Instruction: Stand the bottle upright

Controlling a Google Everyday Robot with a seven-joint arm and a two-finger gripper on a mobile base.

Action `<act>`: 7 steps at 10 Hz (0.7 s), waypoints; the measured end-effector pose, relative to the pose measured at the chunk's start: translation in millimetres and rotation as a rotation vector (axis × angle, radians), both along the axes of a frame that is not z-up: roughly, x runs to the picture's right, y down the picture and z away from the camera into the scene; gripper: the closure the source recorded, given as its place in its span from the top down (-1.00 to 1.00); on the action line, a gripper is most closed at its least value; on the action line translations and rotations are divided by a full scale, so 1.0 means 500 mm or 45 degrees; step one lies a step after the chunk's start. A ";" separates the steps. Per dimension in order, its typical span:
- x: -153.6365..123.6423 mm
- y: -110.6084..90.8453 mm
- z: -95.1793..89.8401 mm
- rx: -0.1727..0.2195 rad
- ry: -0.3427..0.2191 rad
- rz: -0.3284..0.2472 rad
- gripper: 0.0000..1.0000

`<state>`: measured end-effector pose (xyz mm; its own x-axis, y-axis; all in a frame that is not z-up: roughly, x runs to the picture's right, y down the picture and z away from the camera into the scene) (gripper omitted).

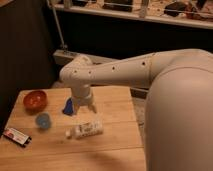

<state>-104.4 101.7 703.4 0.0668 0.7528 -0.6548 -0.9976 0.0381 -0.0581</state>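
Observation:
The small white bottle lies on its side on the wooden table, cap pointing left, label with dark and reddish print facing up. My gripper hangs from the white arm just behind and above the bottle, close to it but apart from it. The fingers show below the wrist in this view.
A small blue cup stands left of the bottle. An orange-red bowl sits at the back left. A flat black-and-white box with red lies at the front left edge. A blue object lies beside the gripper. My large white arm fills the right side.

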 end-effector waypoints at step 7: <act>-0.014 -0.008 -0.001 0.034 -0.077 -0.104 0.30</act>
